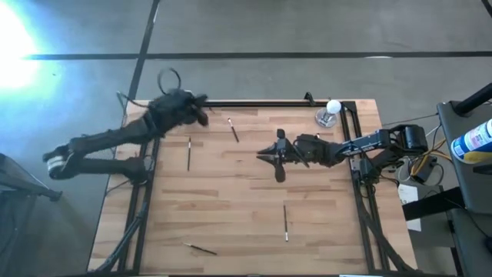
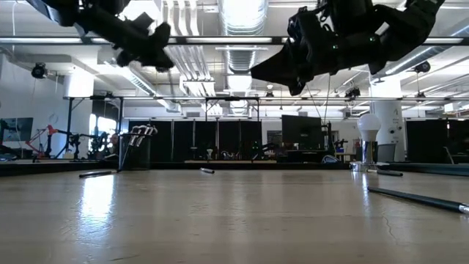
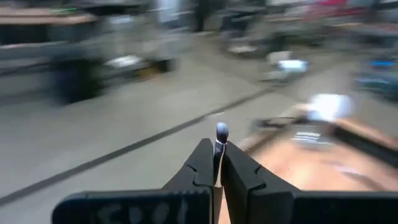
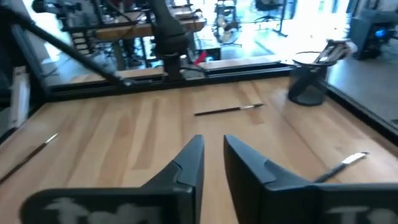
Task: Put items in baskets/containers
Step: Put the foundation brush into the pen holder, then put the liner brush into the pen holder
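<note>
My left gripper (image 1: 201, 102) hovers over the table's far left corner, shut on a thin stick whose dark rounded tip (image 3: 221, 132) pokes out past the fingers. The black cup (image 2: 135, 152) stands below it with several brushes sticking up out of it; my right wrist view also shows the cup (image 4: 308, 84). In the high view the left arm hides the cup. My right gripper (image 1: 265, 155) hangs nearly shut above mid-table, touching nothing. Loose sticks lie flat on the wood: one (image 1: 188, 154), another (image 1: 233, 131), a third (image 1: 285, 223). My left gripper pinches the stick between its two shut fingers (image 3: 202, 165), which lie along it. Only the tip end (image 3: 221, 144) shows beyond the fingertips. The stick is lifted clear of the table; the fingers hide the rest of it.
A white bulb on a small stand (image 1: 330, 109) sits at the far right corner. One more stick (image 1: 200, 248) lies by the near edge. A black frame rail (image 1: 261, 102) runs along the far edge, with posts at both sides. Bare wood lies between the sticks.
</note>
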Controlling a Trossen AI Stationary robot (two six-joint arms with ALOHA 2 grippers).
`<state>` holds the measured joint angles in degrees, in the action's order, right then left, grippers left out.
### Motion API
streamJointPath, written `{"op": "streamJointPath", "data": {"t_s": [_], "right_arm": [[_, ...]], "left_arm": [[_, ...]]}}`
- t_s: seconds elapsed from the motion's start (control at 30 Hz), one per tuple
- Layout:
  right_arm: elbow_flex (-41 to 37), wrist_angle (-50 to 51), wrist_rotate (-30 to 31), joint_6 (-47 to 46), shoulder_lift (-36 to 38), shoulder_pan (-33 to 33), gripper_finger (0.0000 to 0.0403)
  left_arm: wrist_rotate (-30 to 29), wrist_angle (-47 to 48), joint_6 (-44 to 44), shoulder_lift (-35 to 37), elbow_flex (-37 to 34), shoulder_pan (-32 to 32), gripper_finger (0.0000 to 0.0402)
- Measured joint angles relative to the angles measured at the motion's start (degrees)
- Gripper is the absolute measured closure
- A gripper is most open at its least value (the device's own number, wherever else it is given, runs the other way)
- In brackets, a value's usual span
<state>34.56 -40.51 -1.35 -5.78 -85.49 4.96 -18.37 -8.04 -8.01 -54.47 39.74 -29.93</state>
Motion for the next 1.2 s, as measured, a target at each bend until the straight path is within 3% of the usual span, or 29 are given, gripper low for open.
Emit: {"op": "streamJointPath", "data": {"t_s": [0.17, 0.43, 0.73, 0.93, 1.2], "right_arm": [[-0.25, -0.11, -0.12, 0.41, 0.00, -0.03, 0.0389], [-0.61, -0.09, -0.09, 0.42, 0.00, -0.05, 0.0394], [-0.99, -0.22, -0.01, 0.46, 0.00, -0.05, 0.0394], [-1.15, -0.24, -0.03, 0.89, 0.00, -0.05, 0.0394], [-1.40, -0.20, -0.03, 1.24, 0.00, -0.05, 0.0394]], "left_arm": [[-0.26, 7.94, -1.10, 0.78, 1.27, -11.76, 0.0392], [0.54, 14.73, -2.45, -5.79, 2.22, -23.12, 0.0392], [0.77, 14.46, -2.63, -13.23, 2.19, -24.77, 0.0391], [3.59, 16.28, -3.86, -16.63, 2.00, -24.72, 0.0333], [7.13, 23.85, -1.88, -11.21, 2.24, -22.78, 0.0285]]}}
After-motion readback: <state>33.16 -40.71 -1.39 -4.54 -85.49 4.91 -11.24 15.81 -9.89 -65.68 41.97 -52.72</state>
